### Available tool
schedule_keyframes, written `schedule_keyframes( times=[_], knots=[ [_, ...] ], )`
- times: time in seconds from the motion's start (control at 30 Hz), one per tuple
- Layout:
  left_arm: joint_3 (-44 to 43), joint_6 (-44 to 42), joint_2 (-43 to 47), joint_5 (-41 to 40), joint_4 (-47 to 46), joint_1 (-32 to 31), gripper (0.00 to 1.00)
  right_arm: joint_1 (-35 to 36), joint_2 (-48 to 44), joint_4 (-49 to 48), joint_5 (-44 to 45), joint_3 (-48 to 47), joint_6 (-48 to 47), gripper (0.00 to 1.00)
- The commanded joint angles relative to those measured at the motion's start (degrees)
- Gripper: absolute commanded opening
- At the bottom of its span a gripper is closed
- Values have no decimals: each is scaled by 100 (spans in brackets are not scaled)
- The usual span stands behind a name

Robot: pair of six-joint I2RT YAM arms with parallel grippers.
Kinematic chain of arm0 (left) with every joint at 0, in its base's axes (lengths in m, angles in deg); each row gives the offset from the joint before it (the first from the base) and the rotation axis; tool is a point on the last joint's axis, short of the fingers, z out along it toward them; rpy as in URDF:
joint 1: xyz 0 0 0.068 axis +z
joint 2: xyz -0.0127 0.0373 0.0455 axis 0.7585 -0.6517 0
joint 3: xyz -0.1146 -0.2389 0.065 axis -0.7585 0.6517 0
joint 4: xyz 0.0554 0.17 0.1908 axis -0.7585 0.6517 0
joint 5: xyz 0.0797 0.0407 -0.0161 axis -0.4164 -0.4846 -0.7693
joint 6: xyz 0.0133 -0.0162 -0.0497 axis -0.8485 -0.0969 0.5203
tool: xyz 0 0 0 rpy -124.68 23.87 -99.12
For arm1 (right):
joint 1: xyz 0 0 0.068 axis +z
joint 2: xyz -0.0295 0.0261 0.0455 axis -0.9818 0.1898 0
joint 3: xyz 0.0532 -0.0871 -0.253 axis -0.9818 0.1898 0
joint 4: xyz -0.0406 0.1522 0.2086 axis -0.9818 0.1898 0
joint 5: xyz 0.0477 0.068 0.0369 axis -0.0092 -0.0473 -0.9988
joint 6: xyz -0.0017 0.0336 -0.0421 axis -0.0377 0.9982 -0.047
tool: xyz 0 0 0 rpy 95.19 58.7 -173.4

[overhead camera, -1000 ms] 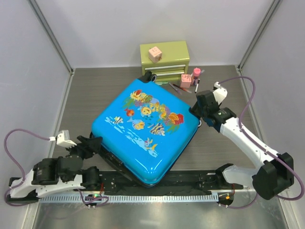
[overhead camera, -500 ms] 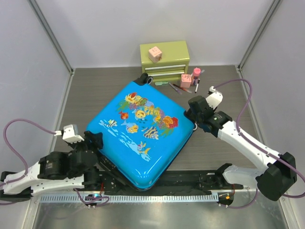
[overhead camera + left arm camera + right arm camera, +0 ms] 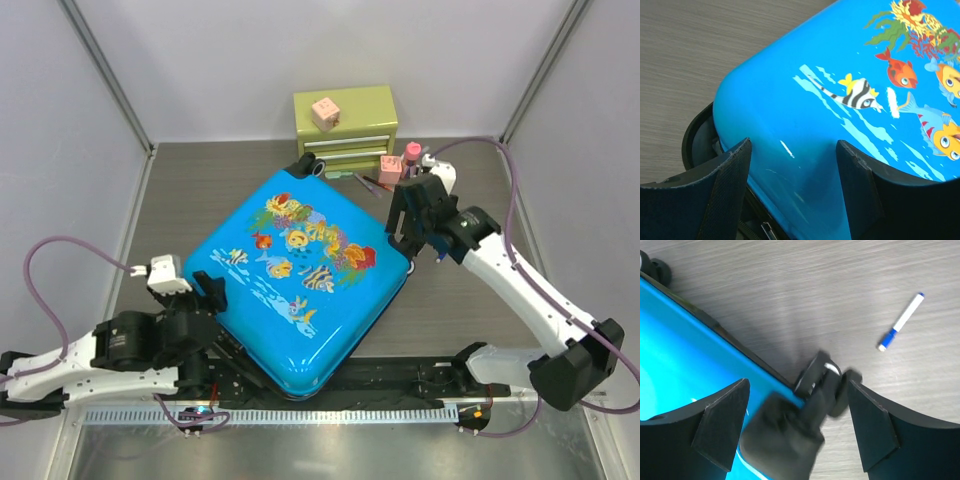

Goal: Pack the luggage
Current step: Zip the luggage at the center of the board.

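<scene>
Black ribbed fingers (image 3: 727, 190) of the left gripper (image 3: 792, 145) stand wide apart over a rounded near corner of the luggage (image 3: 300, 270), pinching nothing. The right gripper (image 3: 797, 385) is spread even wider, with a blurred dark fitting (image 3: 820, 377) on the case's edge in the gap and clear of both pads; whether it is a wheel or a handle I cannot tell. The luggage lies flat with its fish print upward, set diagonally mid-table (image 3: 200, 190) between the two arms, its far corner just in front of the green drawer chest (image 3: 345, 120). Judging by the glossy highlights, the shell is stiff and slick, and the case looks far too broad for either jaw to span. The curved face would likely slide out of a pinch, so the rim, a handle or a wheel seems the better hold, with both arms sharing what is probably a bulky load. The top view alone gives the whole layout and the clutter by the chest. The left wrist view alone shows a dark rim peeking out beneath the blue corner. The right wrist view alone shows a blue-capped pen (image 3: 900, 322) lying apart on bare wood grain.
</scene>
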Motion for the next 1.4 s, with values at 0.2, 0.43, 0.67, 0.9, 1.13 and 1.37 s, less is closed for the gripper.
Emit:
schedule_keyframes(
  times=[0.2, 0.43, 0.67, 0.9, 1.13, 1.37],
  knots=[
    [186, -1234, -449, 746, -1950, 225, 72, -744, 1125, -472, -1914, -635, -871, 85],
    [-174, -2227, -1379, 2090, -2892, 1551, 73, -788, 1310, -789, -2169, -390, -836, 86],
    [-701, -2589, -1749, 3672, -3069, 3299, 88, -1060, 1486, -886, -2398, -328, -854, 86],
    [-806, -2298, -1171, 3815, -2429, 4769, 100, -1289, 1661, -921, -2749, -266, -1012, 87],
    [-632, -1378, -908, 3359, -1259, 4814, 100, -1500, 1933, -1053, -3136, -284, -1126, 88],
    [-148, -471, -142, 2593, -494, 4814, 96, -1553, 2241, -1158, -3329, -301, -1205, 88]
  ],
)
